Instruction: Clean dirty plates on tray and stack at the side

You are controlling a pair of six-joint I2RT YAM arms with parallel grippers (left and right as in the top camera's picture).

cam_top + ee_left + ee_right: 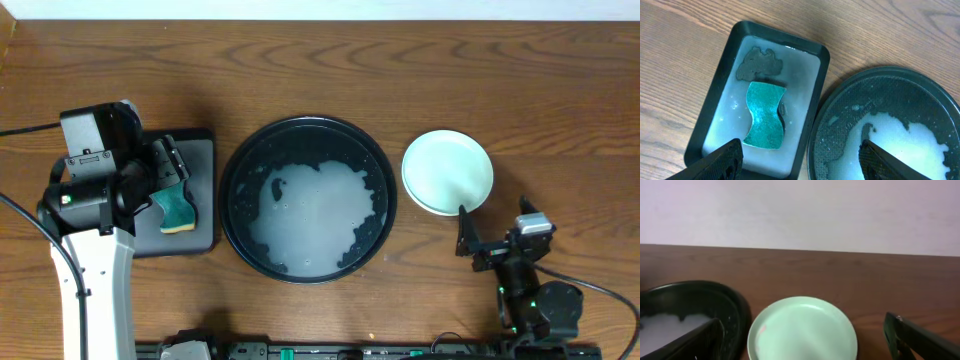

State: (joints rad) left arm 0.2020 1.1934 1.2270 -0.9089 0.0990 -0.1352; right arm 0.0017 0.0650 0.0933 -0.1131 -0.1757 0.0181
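Note:
The round black tray (232, 190) sits mid-table with white foam and water in it and no plate on it. It also shows in the left wrist view (890, 85) and the right wrist view (715, 295). A pale mint plate (447, 170) lies to its right on the table, on top of a stack. Only a thin rim edge shows beneath it, and no yellow plate is visible. My right gripper (493, 225) is open and empty, just in front of the plate (802, 327). My left gripper (168, 172) is open and empty above the rectangular tray.
A smaller black rectangular tray (200, 140) stands left of the round tray, holding soapy water and a teal sponge (178, 208). The sponge (764, 116) lies free between and ahead of my left fingers (800, 162). A wall runs along the table's far edge.

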